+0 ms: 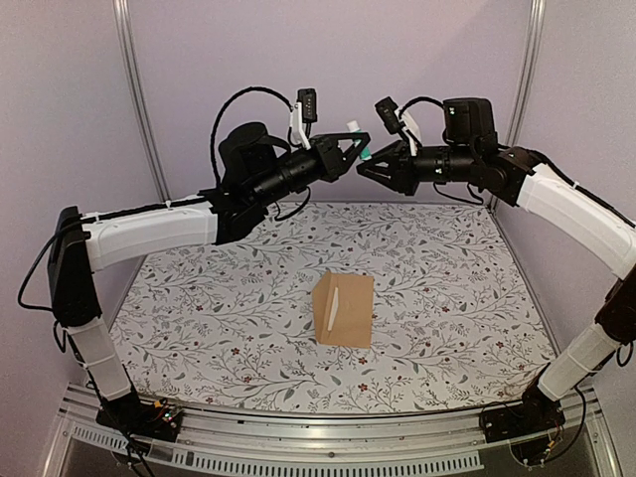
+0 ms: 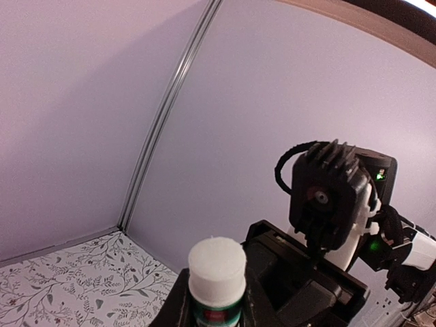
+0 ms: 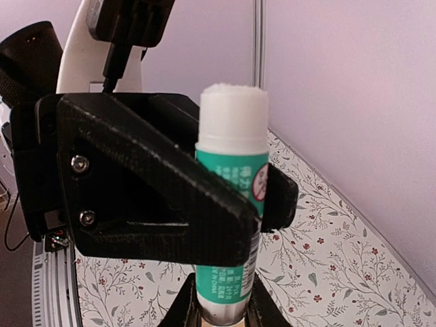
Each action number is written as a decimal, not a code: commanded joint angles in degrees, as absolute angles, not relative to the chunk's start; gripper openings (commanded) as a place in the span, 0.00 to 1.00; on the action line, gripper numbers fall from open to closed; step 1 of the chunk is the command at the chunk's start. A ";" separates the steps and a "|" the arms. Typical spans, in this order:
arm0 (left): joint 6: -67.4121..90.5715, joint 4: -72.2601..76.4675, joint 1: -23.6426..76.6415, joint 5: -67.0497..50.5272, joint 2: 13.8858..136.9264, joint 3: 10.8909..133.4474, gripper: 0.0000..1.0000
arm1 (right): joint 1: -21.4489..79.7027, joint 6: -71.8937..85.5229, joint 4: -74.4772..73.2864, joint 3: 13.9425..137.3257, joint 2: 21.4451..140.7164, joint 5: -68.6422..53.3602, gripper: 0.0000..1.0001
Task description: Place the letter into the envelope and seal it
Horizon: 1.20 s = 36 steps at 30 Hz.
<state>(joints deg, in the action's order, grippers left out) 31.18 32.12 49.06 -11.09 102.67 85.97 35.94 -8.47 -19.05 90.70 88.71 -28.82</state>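
The tan envelope lies flat at the middle of the table. A narrow cream strip of the letter shows on it; the rest of the letter is hidden. Both arms are raised over the back of the table, far above the envelope. My left gripper is shut on a green glue stick, whose white top end points up. My right gripper faces the left one, and its fingers are closing on both sides of the stick's lower end.
The floral tablecloth covers the table. Lilac walls with a metal corner post stand close behind the grippers. The left gripper's black finger fills much of the right wrist view.
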 commanded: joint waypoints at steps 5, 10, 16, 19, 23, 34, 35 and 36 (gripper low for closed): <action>31.31 32.34 49.35 -11.92 103.44 86.93 0.00 | 35.61 -6.21 -18.04 92.44 88.51 -31.28 0.04; 31.73 32.47 48.62 -15.00 104.22 86.15 0.00 | 32.11 -1.76 -15.30 92.81 88.55 -45.60 0.02; 35.14 41.63 45.11 -32.36 106.24 83.52 0.00 | 28.40 7.34 -7.49 91.62 89.38 -70.82 0.04; 35.94 42.37 44.03 -40.60 108.26 86.50 0.00 | 28.17 15.81 0.91 88.95 90.06 -80.47 0.04; 36.93 42.93 43.81 -44.70 109.91 89.10 0.00 | 27.36 21.40 5.07 88.23 90.89 -83.10 0.04; 32.75 35.33 44.52 -28.31 106.06 89.11 0.00 | 25.80 4.87 -14.79 85.72 86.13 -51.42 0.44; 32.56 34.42 44.74 -25.05 105.47 88.76 0.00 | 27.14 -1.31 -16.78 85.51 85.38 -43.60 0.46; 32.41 33.67 45.00 -21.79 104.59 88.04 0.00 | 28.07 -5.32 -17.85 85.30 84.57 -38.72 0.47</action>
<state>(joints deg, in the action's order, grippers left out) 35.03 39.18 45.19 -33.78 107.72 89.12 24.91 12.43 -7.49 85.52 89.54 -63.42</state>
